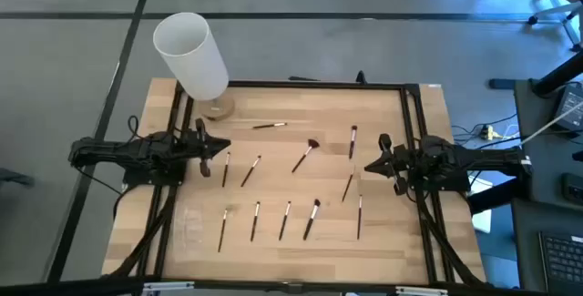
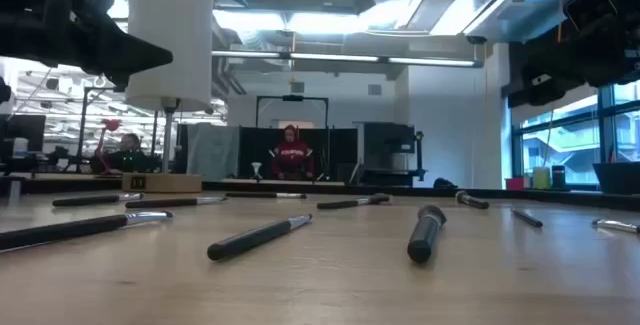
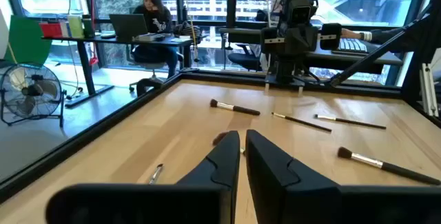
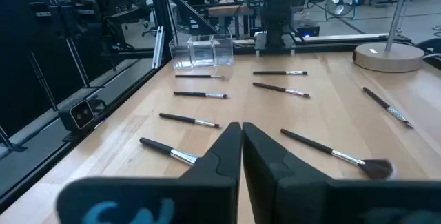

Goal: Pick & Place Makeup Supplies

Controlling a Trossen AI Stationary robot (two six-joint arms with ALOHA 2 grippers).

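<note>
I am holding both pincers closed and empty above the tabletop (image 1: 383,232). The brushes (image 1: 287,219) are lying scattered between them; my left pincer (image 1: 221,148) is hanging nearest one brush (image 1: 226,169), just beside it, its long axis crosswise to my reach.

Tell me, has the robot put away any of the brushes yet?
Not that I can see. The brushes all lie loose on the table, including the fluffy one. Nothing is in hand: the left gripper and the right gripper wait at the table's sides, fingers shut and empty. The clear box looks empty, so the whole job seems left.
</note>
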